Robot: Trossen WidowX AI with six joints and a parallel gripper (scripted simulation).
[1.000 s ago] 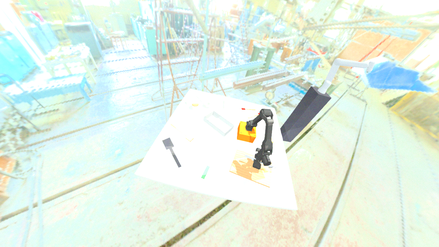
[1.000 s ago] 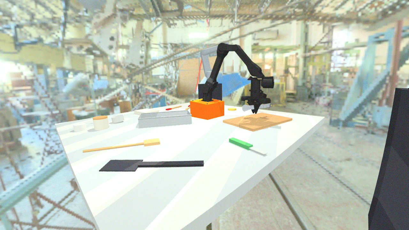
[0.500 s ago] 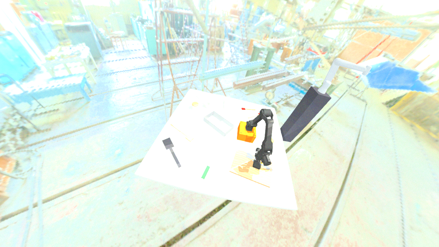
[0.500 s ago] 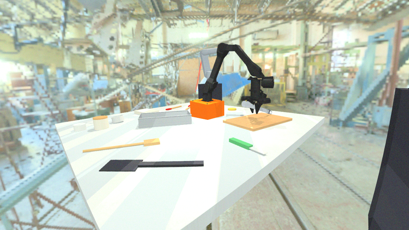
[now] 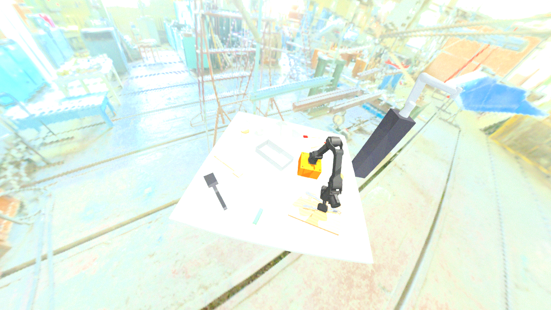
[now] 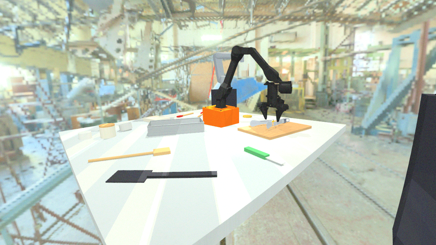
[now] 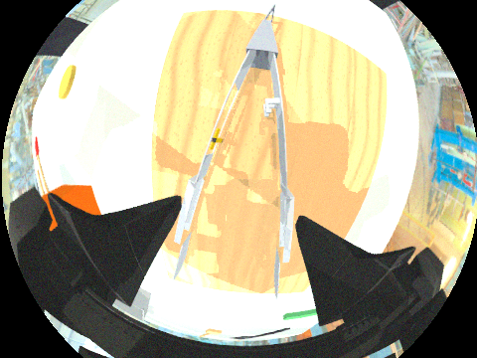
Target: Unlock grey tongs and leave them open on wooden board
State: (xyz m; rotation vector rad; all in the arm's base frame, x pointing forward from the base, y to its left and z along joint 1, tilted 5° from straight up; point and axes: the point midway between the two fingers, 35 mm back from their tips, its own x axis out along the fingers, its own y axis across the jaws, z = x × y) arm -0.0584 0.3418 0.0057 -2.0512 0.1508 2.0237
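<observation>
The grey tongs [image 7: 263,41] [image 6: 259,123] lie on the wooden board [image 7: 348,80] [image 6: 265,134] [image 5: 314,224]. Their two arms are spread in a wide V in the wrist view, with the hinge end at the top and the tips toward the bottom. My gripper [image 7: 240,212] [image 6: 271,119] [image 5: 322,208] is open, pointing down low over the board. In the wrist view its fingers stand outside the two arms, the left finger very close to the left arm and the right one with a small gap. Whether the left finger touches is unclear. The roasting tin [image 6: 176,129] [image 5: 268,160] stands away from the board.
The orange base block [image 6: 220,117] [image 5: 309,165] stands between tin and board. A green-handled tool [image 6: 255,152] lies in front of the board. A black spatula [image 6: 183,174] [image 5: 211,180] and a wooden brush [image 6: 161,151] lie farther off. A yellow disc [image 6: 247,116] [image 7: 67,82] lies behind the board.
</observation>
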